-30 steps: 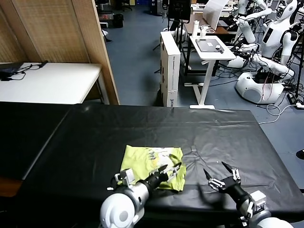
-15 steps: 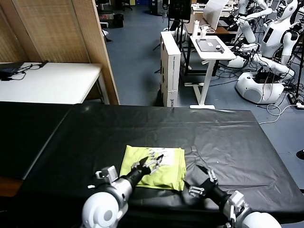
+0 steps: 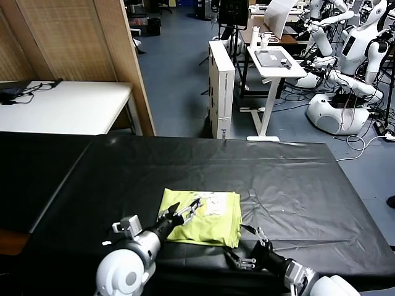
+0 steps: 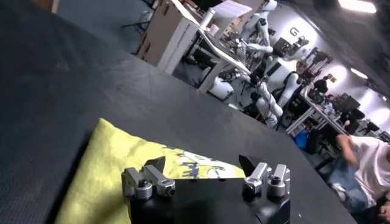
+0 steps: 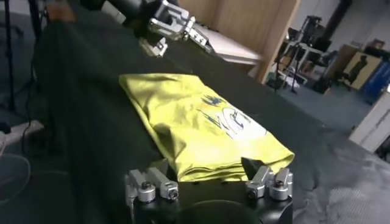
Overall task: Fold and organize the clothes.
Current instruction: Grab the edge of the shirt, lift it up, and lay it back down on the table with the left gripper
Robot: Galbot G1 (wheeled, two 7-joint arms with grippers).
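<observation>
Now, in the head view, the T-shirt (image 3: 202, 217) lies as a compact folded rectangle on the black desk (image 3: 296, 179), a little toward 6 o'clock from the desk's middle, and its right end lies flatter than a second ago. The arms have changed too: the left gripper (image 3: 182, 213), which a second ago was over the shirt's 5 o'clock corner, has drawn back to the 7 o'clock edge, its fingers spread and empty. The right gripper (image 3: 247, 245) has moved in from the 4 o'clock side and now sits low, just beside the shirt's 5 o'clock corner; its fingers are still spread wide, but hold nothing. In the left wrist view, the left gripper (image 4: 206, 178) hangs over the yellow-green cloth (image 4: 116, 167) with the fingers wide apart and the print on the cloth ahead of them. In the right wrist view, the right gripper (image 5: 208, 178) faces the folded edge of the shirt (image 5: 201, 125), the fingers wide apart and close to that edge, though I cannot tell if they touch it. I judge that the folding is nearly finished, and the right arm is probably preparing to take the bundle's edge for one last fold or to move it aside.
</observation>
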